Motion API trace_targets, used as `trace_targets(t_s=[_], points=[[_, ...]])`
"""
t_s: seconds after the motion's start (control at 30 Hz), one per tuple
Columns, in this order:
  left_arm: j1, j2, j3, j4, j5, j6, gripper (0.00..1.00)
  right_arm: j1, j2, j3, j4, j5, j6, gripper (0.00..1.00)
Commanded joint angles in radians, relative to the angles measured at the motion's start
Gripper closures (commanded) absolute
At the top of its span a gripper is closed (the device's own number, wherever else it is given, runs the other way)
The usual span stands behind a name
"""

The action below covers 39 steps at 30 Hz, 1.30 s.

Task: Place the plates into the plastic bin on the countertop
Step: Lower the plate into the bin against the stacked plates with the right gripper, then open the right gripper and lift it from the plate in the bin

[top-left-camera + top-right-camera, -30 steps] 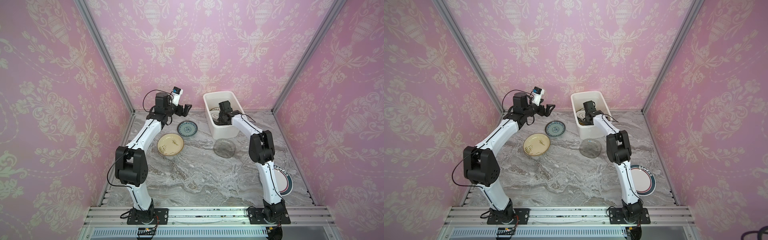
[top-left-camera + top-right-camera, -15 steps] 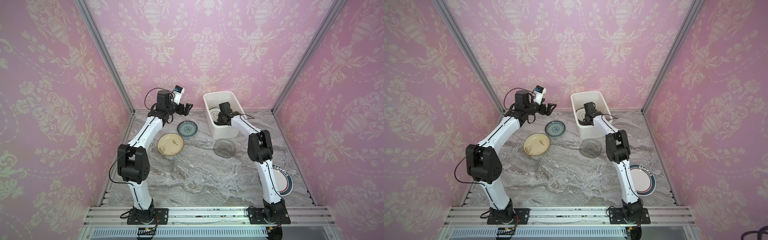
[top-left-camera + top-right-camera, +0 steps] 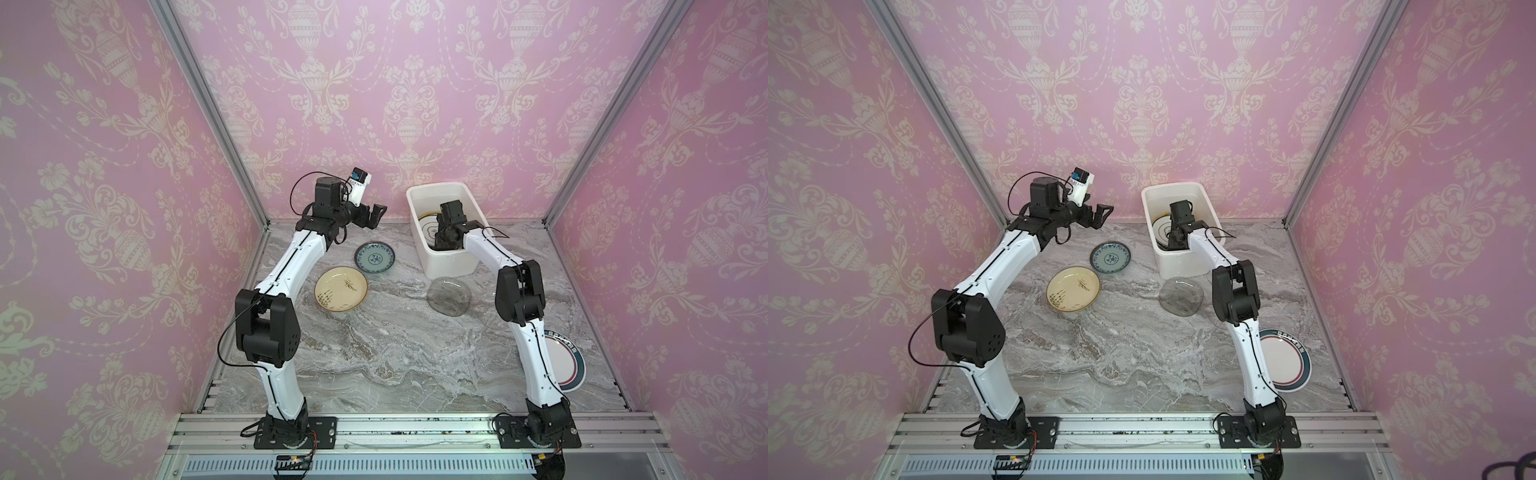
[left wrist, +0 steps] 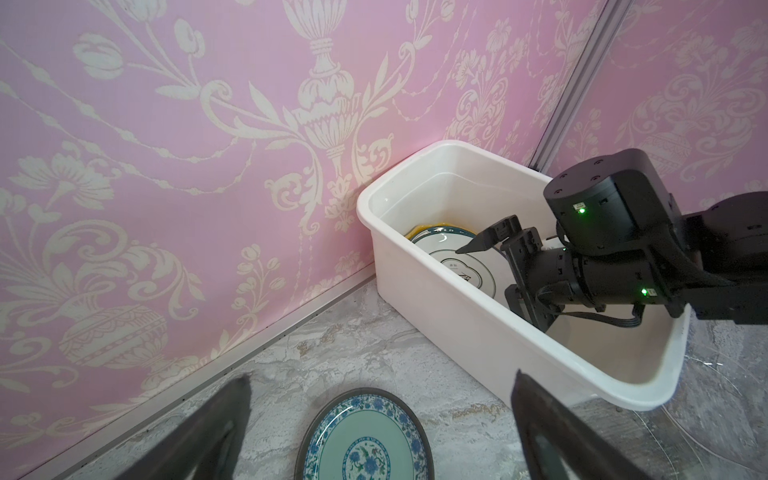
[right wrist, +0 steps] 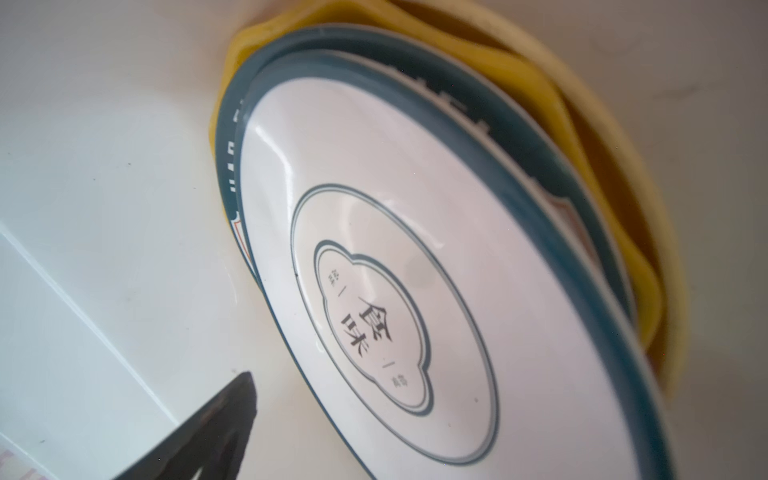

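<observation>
Left wrist view showed the right tool point(image 4: 498, 282) down inside the plastic bin point(image 4: 457, 320), jaws spread and gripping nothing, with one finger over a white dark-rimmed plate point(image 4: 455, 266). Right wrist view showed that plate on top of a stack, with a lettered-rim plate point(image 5: 229, 166) under it and a yellow plate point(image 5: 519, 83) lowest. In both top views the bin sat at the back of the surface point(image 3: 395, 353) against the back wall point(image 3: 415, 83). The left tool point(image 3: 376, 214) hung raised near that wall, jaws wide and empty, over a blue-patterned plate point(image 3: 375, 257). A cream plate point(image 3: 340, 289) lay just beside the blue one, towards the front. A clear glass plate point(image 3: 449, 296) lay right by the bin's front wall. A dark-banded plate point(image 3: 571, 365) lay near the right arm point(image 3: 532, 345), partly hidden by it.
</observation>
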<state>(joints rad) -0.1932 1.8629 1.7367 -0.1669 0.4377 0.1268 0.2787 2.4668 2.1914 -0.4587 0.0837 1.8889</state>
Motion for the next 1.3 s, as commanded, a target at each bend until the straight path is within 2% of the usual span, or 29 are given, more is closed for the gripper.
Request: trace_targets(t_s=[0.0, 0.3, 0.57, 0.93, 1.13, 1.27], points=[[-0.006, -0.002, 0.030, -0.030, -0.017, 0.042, 0.01, -0.033, 0.052, 0.015, -0.162, 0.017, 0.010, 0.00], [-0.006, -0.073, -0.053, 0.037, -0.042, 0.035, 0.01, -0.030, -0.038, 0.037, -0.241, 0.043, -0.035, 0.00], [-0.006, -0.151, -0.098, 0.022, -0.129, -0.062, 0.01, -0.024, -0.152, -0.076, -0.198, 0.045, -0.066, 0.00], [-0.006, -0.291, -0.249, 0.058, -0.164, -0.050, 0.01, -0.015, -0.223, -0.129, -0.166, 0.049, -0.121, 0.00], [0.004, -0.347, -0.310, 0.126, -0.277, -0.184, 0.01, 0.007, -0.288, -0.117, -0.160, 0.095, -0.239, 0.00], [0.067, -0.389, -0.377, 0.215, -0.195, -0.339, 0.01, 0.026, -0.365, -0.156, -0.146, 0.140, -0.362, 0.00]])
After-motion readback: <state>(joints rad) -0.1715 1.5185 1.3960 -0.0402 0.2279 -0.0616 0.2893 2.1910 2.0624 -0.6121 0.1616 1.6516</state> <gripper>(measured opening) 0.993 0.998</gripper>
